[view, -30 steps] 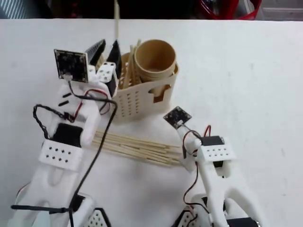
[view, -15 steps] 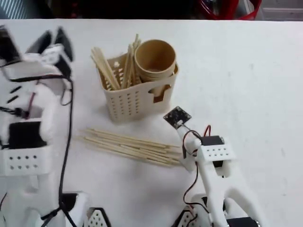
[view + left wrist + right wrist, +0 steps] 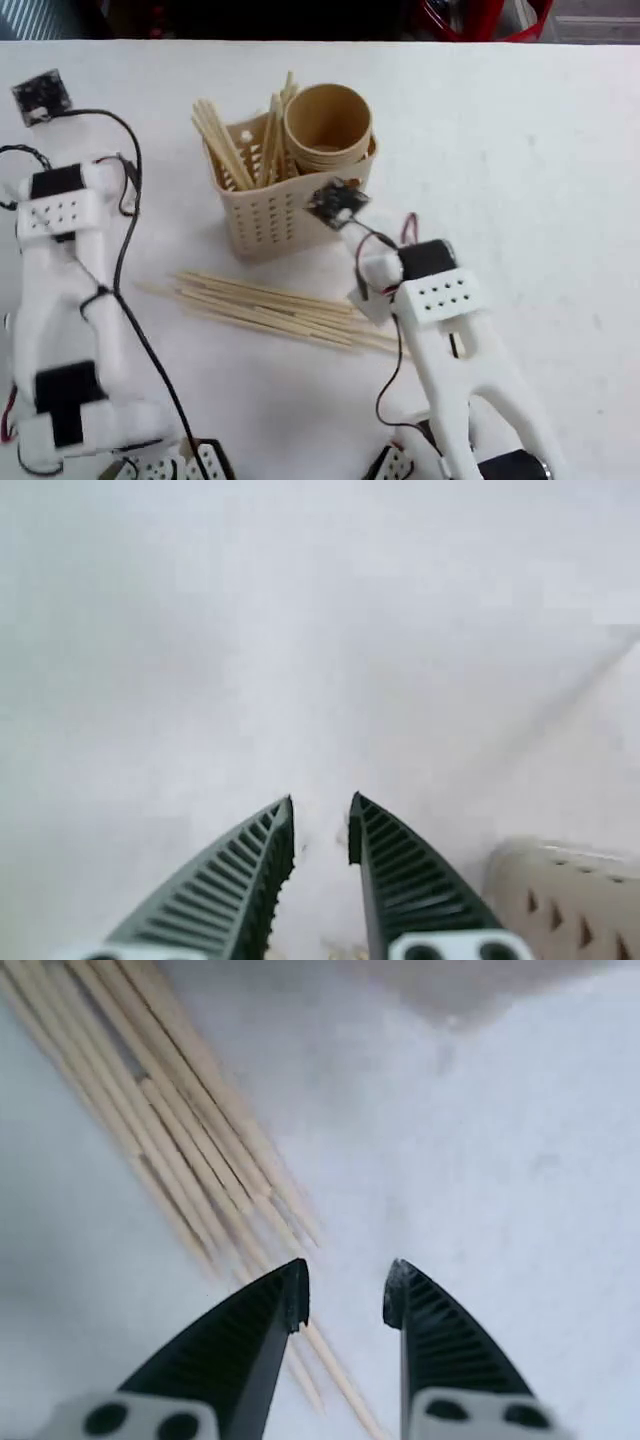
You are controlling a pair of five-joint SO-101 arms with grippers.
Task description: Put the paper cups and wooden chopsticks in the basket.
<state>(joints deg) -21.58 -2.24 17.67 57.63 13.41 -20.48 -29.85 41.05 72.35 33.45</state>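
Starting at the arms' end of the table (image 3: 560,150), the loose chopsticks (image 3: 270,308) come first. They're a flat bunch lying on the near side of the basket (image 3: 290,215), a little off its front wall and not touching it.

The right arm (image 3: 440,300) sits over the end of the bunch that's on its own side of the basket. In its wrist view, the right gripper (image 3: 345,1298) points down at the table with its jaws only a small way apart and nothing pinched between them. The bunch fans away from it, mostly off to one side. One stick runs on under the gap between the jaws, right past one finger (image 3: 265,1335). Can't tell if the tips actually touch it, but it isn't gripped.

Next, the basket itself. The paper cups (image 3: 328,125) are nested in the half toward the right arm. The standing chopsticks (image 3: 225,150) are upright in the other half, leaning out over the rim.

The left arm (image 3: 60,250) is off to the other side of the basket, well apart from it. The left gripper (image 3: 320,810) is over bare table, with just a slim gap between the jaws and nothing in it.
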